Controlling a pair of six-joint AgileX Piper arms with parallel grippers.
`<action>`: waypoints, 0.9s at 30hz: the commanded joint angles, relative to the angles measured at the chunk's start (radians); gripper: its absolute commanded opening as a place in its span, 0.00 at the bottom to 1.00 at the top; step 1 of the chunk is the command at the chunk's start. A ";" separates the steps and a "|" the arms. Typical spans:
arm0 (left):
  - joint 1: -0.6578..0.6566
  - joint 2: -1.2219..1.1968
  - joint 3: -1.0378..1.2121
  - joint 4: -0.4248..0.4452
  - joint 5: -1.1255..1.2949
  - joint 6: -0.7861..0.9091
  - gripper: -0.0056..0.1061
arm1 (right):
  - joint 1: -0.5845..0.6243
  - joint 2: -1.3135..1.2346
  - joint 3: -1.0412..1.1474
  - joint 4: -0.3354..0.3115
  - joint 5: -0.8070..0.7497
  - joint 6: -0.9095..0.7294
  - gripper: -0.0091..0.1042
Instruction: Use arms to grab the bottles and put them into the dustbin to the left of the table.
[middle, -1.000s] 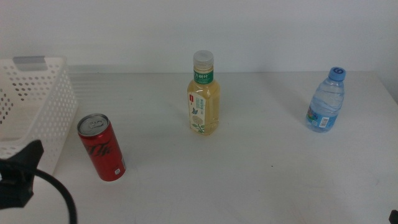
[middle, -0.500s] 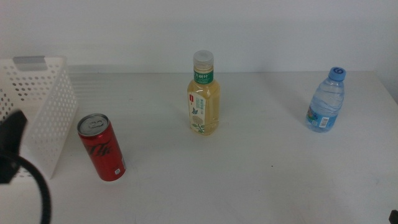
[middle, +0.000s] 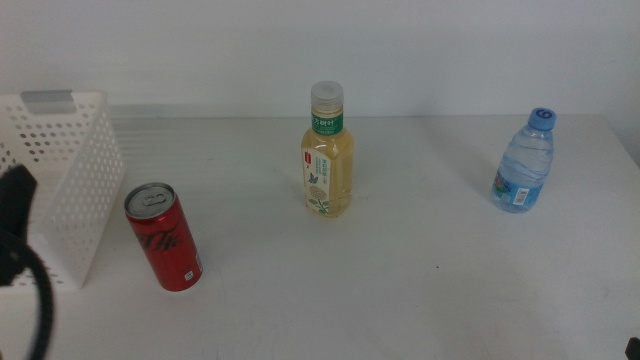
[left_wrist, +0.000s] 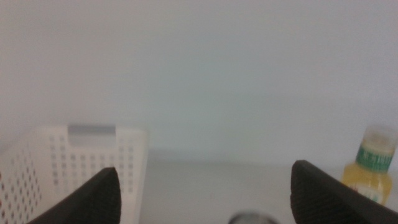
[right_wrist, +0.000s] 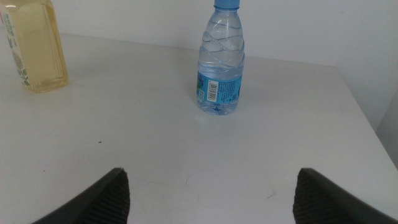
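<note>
middle view: a white table (middle: 400, 280) carried three upright drinks. a red soda can (middle: 162, 237) stood near the left edge, just beside a white perforated dustbin (middle: 75, 190) at the far left corner. a pale-yellow tea bottle (middle: 327, 152) stood near the middle toward the far edge, and a clear water bottle (middle: 524, 161) with a blue cap stood near the right edge. part of the left gripper (middle: 14, 220) showed dark at the left side, in front of the dustbin.

left wrist view: the left gripper (left_wrist: 205, 190) had its jaws spread wide and empty, facing the dustbin (left_wrist: 74, 165) and the tea bottle (left_wrist: 371, 165).

right wrist view: the right gripper (right_wrist: 208, 193) was parted wide, holding nothing, with the water bottle (right_wrist: 220, 62) upright ahead between the jaws and the tea bottle (right_wrist: 34, 43) off to one side.
</note>
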 joint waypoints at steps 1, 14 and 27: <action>-0.010 0.015 0.001 0.046 -0.055 -0.051 0.86 | -0.005 -0.027 -0.007 -0.010 -0.073 -0.009 0.70; -0.072 0.180 0.177 0.160 -0.253 -0.147 0.86 | -0.005 -0.027 -0.007 -0.010 -0.073 -0.009 0.70; -0.072 0.572 0.178 0.365 -0.586 -0.330 0.86 | -0.005 -0.027 -0.007 -0.010 -0.073 -0.009 0.70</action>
